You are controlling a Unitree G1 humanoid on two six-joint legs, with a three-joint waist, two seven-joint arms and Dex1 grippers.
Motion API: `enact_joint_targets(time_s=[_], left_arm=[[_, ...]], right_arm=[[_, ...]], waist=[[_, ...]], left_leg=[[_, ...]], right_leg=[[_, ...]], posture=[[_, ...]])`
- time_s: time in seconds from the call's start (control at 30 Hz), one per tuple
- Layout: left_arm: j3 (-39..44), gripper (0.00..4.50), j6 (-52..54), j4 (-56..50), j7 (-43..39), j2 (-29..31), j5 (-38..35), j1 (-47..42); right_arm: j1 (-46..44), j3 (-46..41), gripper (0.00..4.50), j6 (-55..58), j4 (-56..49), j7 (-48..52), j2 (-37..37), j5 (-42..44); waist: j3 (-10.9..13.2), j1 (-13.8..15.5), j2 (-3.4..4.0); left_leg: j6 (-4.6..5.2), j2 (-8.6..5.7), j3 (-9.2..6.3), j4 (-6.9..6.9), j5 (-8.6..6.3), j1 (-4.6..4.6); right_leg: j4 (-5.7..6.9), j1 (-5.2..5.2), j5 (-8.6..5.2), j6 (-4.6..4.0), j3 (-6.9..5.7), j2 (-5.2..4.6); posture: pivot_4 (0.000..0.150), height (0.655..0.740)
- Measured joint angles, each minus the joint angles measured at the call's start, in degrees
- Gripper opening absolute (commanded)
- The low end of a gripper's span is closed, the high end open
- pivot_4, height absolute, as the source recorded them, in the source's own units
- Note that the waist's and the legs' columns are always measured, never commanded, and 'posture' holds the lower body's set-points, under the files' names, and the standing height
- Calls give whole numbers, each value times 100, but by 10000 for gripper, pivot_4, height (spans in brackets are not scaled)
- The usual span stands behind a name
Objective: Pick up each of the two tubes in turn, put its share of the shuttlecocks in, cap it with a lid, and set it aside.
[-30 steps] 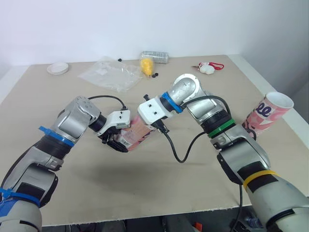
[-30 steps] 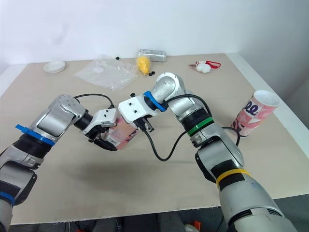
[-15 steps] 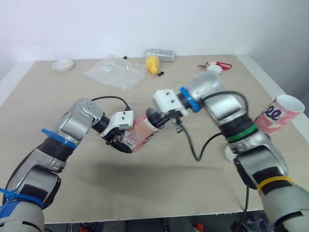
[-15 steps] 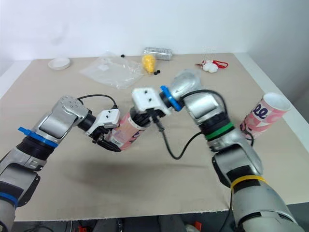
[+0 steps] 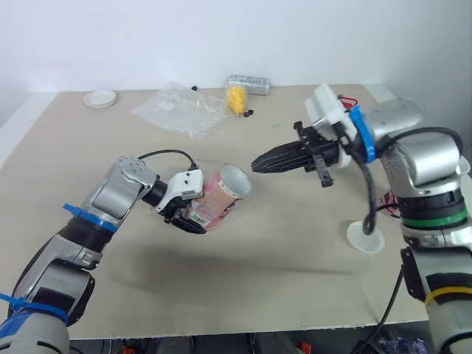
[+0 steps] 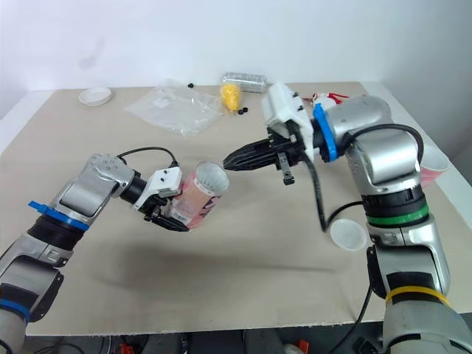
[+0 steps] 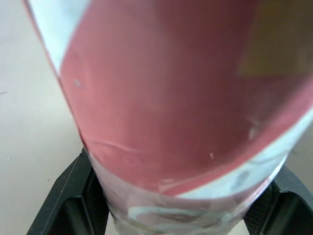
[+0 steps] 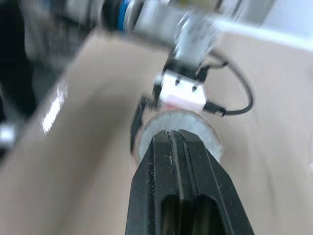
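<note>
My left gripper [image 5: 189, 214] is shut on a pink tube [image 5: 218, 199], holding it tilted above the table with its open mouth toward the right arm. In the left wrist view the tube [image 7: 171, 107] sits between the two black fingers [image 7: 68, 196]. My right gripper [image 5: 259, 163] hangs shut and empty a short way right of the tube's mouth, pointing at it. The inside of the mouth looks pale; its contents cannot be made out. A white lid [image 5: 366, 237] lies on the table under the right arm. The second pink tube [image 6: 434, 166] is mostly hidden behind that arm.
At the far side lie a crumpled clear plastic bag [image 5: 181, 110], a yellow shuttlecock [image 5: 236, 97], a clear case [image 5: 248, 81] and a small white dish [image 5: 99, 97]. A white and red item [image 6: 321, 96] lies at the far right, near the table's right edge.
The right gripper has drawn back from the tube's mouth, to the right and upward, and is shut. The left gripper still holds the tube. The camera has shifted.
</note>
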Motion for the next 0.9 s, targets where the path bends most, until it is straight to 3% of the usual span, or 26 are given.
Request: enact_joint_targets(time_s=[0.33,0.57,0.77,0.9], left_arm=[[690,29111,-674,-417,1809,-1434,-504,1373],[779,29111,-1357,-455,2699,-2043,-591,1977],[656,29111,-1712,-381,2893,-2080,-497,2054],[574,29111,-1950,-253,2899,-2078,-458,2003]], right_arm=[[1495,-1147,135,719,-798,-2185,184,383],[2014,-1157,135,668,-851,-2475,-133,310],[2154,-1075,135,679,-833,-2458,-492,196],[2278,-939,13840,825,-704,-2237,-1016,131]], waist=[[1,88,-3],[2,83,-4],[3,82,-4],[3,86,-4]], left_leg=[[0,-1,0,37,0,-45],[0,-1,4,38,0,-39],[-2,-1,5,39,2,-38],[-2,-2,6,39,2,-39]], right_leg=[[-15,-20,25,7,3,-1],[-22,-17,29,23,8,2],[-21,-18,34,25,11,5],[-25,-18,33,26,11,4]], posture=[[1500,7400],[1500,7400],[1500,7400],[1500,7400]])
